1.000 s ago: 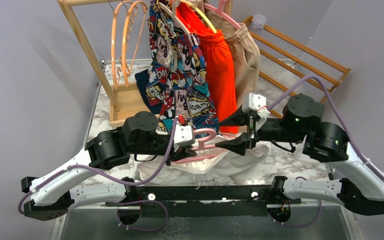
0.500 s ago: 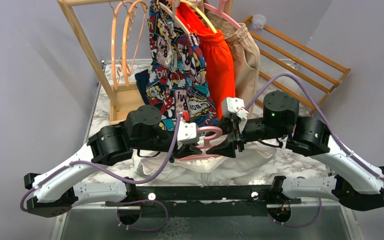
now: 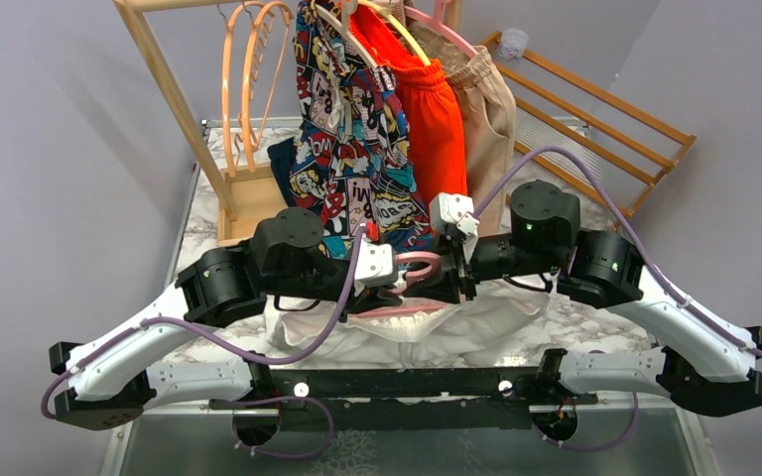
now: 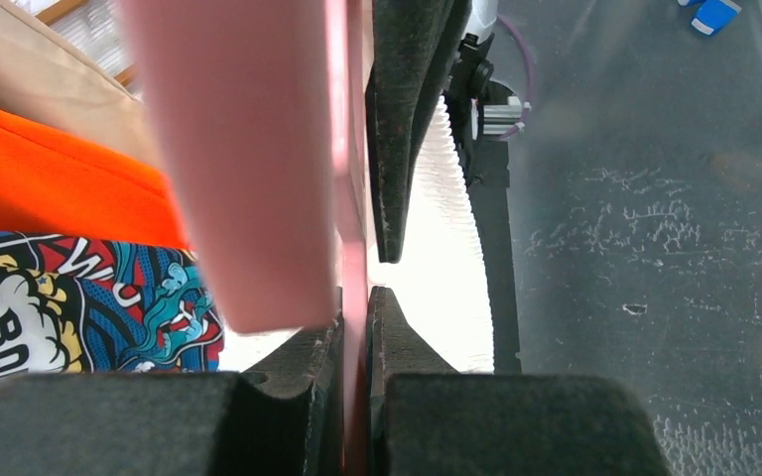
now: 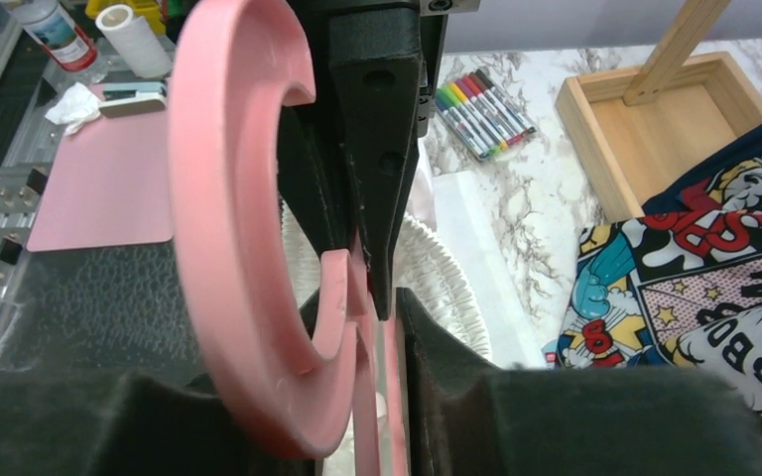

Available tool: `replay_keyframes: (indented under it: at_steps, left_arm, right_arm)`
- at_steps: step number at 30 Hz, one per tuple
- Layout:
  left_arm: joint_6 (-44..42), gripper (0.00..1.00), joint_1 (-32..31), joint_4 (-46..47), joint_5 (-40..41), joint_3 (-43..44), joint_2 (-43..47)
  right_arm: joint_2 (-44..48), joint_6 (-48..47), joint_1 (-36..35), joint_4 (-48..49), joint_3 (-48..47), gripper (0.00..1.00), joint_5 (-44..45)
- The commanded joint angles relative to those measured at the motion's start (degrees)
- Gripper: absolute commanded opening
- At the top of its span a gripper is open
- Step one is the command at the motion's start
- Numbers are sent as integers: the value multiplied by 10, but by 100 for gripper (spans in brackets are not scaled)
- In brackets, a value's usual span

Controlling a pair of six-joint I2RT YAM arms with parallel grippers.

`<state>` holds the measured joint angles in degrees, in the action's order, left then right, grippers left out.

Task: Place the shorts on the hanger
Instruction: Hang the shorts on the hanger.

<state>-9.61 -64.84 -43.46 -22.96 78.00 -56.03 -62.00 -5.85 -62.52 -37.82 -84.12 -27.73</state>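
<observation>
From above, the left gripper (image 3: 389, 283) and the right gripper (image 3: 448, 281) meet nose to nose over the middle of the table (image 3: 595, 319). The hanger (image 3: 419, 260) is lifted between them. The shorts (image 3: 486, 317) hang just beneath, on the hanger.

The left wrist camera shows the left fingers clenched on a thin pink edge of the hanger, with white fabric below.

In the right wrist camera the hook curls in front of the right fingers, which bracket the hanger's neck. The hook hides the inner pad, so I cannot tell whether they are pressing.

The step in hand looks like a shared hold or hand-over of the hanger. Next, one arm should keep the hanger steady while the other lets go.
</observation>
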Motion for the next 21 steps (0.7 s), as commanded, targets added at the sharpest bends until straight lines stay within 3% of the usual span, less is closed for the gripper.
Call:
replay_keyframes:
  at_steps: [1,3,7,8,11,14,17,21]
  left_arm:
    - [-8,0,1,21,-8,19,12]
    - [-8,0,1,22,-10,17,12]
    - [-10,1,1,23,-4,14,8]
    - [-10,10,1,23,3,14,9]
    - [-9,65,1,22,28,20,19]
    - [-13,94,1,4,50,74,31]
    - [-19,99,1,-1,52,185,44]
    - [-20,99,1,32,24,323,43]
  right_arm:
    - [-3,-7,-1,-1,14,22,12]
    - [-2,-3,-1,10,22,3,6]
    - [12,6,-1,42,34,1,12]
    - [15,8,-1,46,33,1,23]
    - [22,5,-1,37,17,1,54]
    - [24,-7,-1,3,-12,1,79]
    - [20,-21,-1,-38,-73,1,96]
    - [-23,-21,-1,-70,-246,1,40]
